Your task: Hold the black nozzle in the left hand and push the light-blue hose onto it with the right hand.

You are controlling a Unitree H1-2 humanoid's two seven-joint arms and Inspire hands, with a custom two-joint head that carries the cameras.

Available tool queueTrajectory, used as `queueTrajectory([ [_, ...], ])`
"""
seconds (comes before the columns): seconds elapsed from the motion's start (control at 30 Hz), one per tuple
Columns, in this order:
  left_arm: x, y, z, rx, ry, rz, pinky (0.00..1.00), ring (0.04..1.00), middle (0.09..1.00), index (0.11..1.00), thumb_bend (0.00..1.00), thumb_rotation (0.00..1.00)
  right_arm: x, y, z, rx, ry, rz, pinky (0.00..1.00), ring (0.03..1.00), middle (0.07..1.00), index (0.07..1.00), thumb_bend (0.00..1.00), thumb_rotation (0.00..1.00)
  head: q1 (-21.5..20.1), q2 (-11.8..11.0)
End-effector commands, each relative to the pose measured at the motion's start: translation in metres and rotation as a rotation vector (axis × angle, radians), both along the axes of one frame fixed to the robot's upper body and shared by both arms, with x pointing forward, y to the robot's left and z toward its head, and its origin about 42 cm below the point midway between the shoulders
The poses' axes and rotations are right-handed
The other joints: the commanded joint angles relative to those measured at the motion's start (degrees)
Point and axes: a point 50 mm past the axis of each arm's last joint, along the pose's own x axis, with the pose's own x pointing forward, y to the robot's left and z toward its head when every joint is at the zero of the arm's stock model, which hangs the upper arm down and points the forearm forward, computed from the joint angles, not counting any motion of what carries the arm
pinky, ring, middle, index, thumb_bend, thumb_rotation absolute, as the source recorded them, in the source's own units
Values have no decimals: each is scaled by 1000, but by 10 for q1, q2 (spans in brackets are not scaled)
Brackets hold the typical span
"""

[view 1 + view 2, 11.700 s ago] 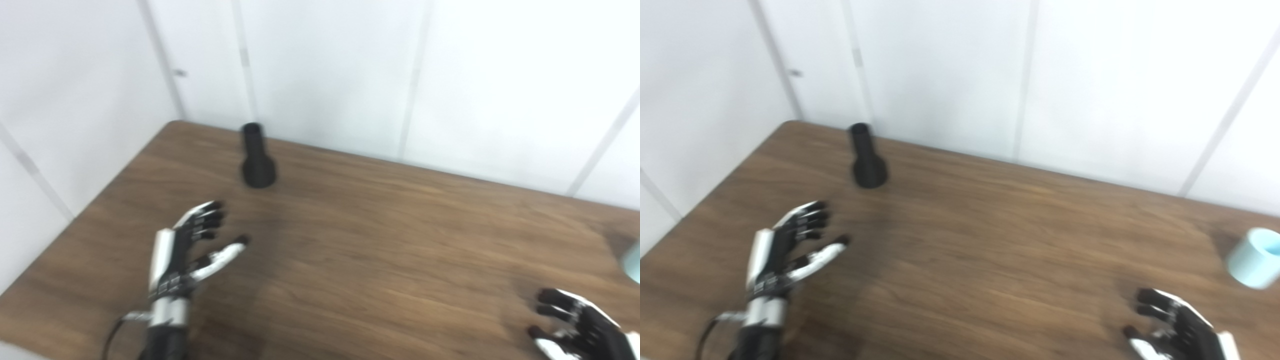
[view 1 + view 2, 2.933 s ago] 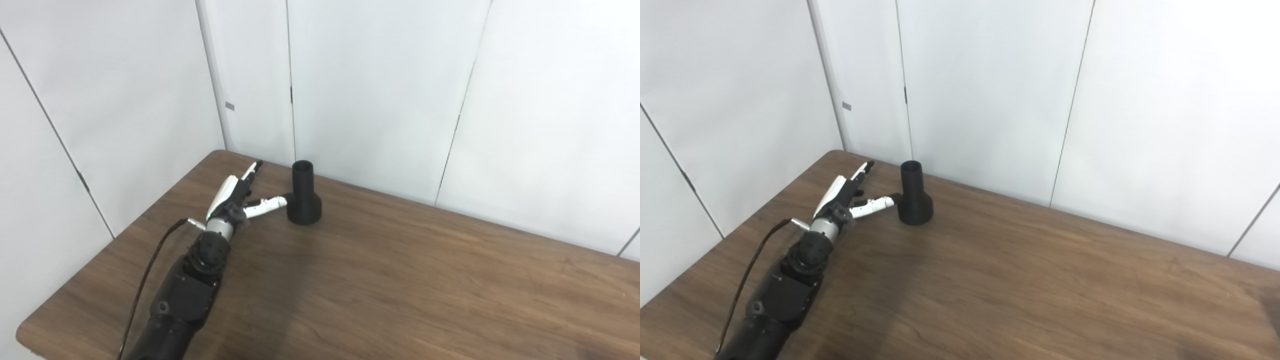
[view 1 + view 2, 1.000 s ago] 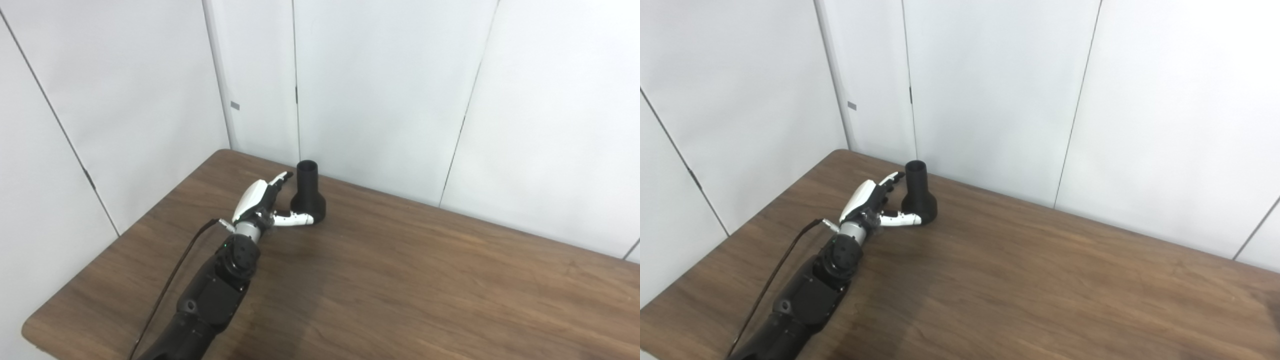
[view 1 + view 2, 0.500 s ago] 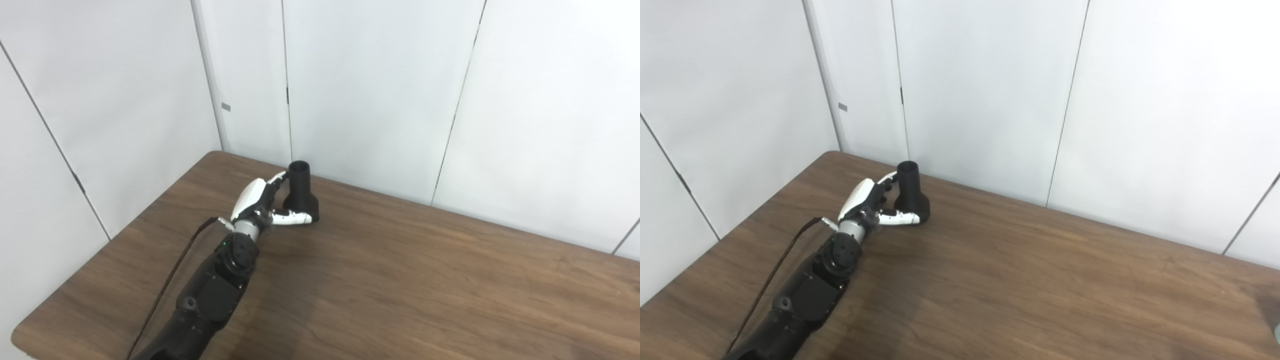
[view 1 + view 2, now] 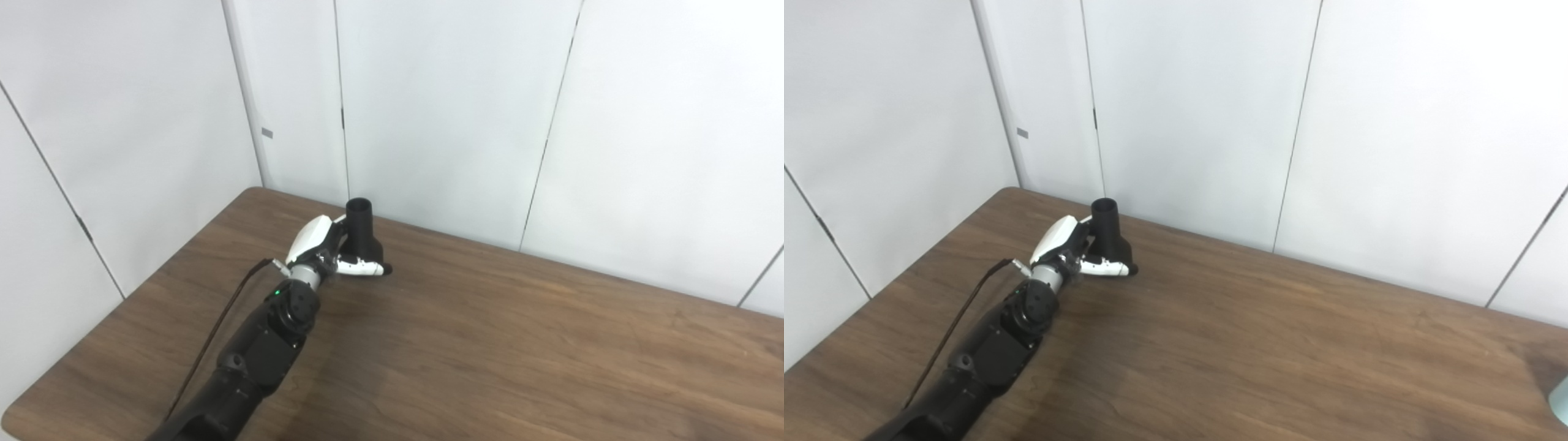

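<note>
One black nozzle (image 5: 362,231) upright on table (image 5: 502,343); left hand (image 5: 327,248) fingers grasping it; one hose (image 5: 1560,401) sliver at edge.

Left hand (image 5: 1077,252) wraps the upright black nozzle (image 5: 1109,236) at the table's (image 5: 1274,343) far corner; light-blue hose (image 5: 1560,401) peeks in at right.

No legible text — anywhere.

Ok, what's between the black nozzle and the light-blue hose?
Only bare table separates the black nozzle from the light-blue hose, shown in the right eye view.
</note>
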Motion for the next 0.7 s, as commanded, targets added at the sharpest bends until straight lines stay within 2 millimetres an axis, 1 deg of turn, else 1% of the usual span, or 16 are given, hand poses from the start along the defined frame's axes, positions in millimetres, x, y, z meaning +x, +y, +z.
queueTrajectory([
  [0.0,-2,-8,-22,6,102,-26,744,847,873,839,1000,289,-8,4,-1,-15,33,36,519,617,656,646,267,0,0,2],
  [0.13,-2,-4,-30,2,124,-11,738,849,863,847,1000,267,-10,5,1,-6,43,29,517,619,656,644,281,0,-2,6],
  [0.27,-3,-1,-37,18,145,-2,704,819,843,840,1000,269,-12,5,3,-9,48,32,531,633,666,655,277,0,-4,8],
  [0.43,-6,0,-47,33,163,7,688,790,806,809,1000,233,-12,6,3,-8,59,31,535,633,664,654,286,0,-4,8],
  [0.47,-7,1,-48,36,166,9,671,781,799,799,1000,235,-12,6,3,-10,60,32,537,636,667,656,285,0,-4,8],
  [0.53,-8,1,-50,48,172,10,598,742,764,785,1000,234,-13,6,4,-14,59,33,531,633,664,655,282,0,-4,12],
  [0.57,-8,2,-50,53,176,9,585,740,758,779,1000,235,-13,6,4,-12,62,34,531,633,664,656,282,0,-4,12],
  [0.63,-9,3,-52,72,183,-1,609,758,765,770,1000,240,-13,6,5,-18,66,40,532,635,668,660,283,0,-5,13],
  [0.67,-9,3,-52,76,185,-4,600,745,752,763,1000,243,-13,6,5,-21,67,41,528,632,667,661,284,0,-4,15],
])
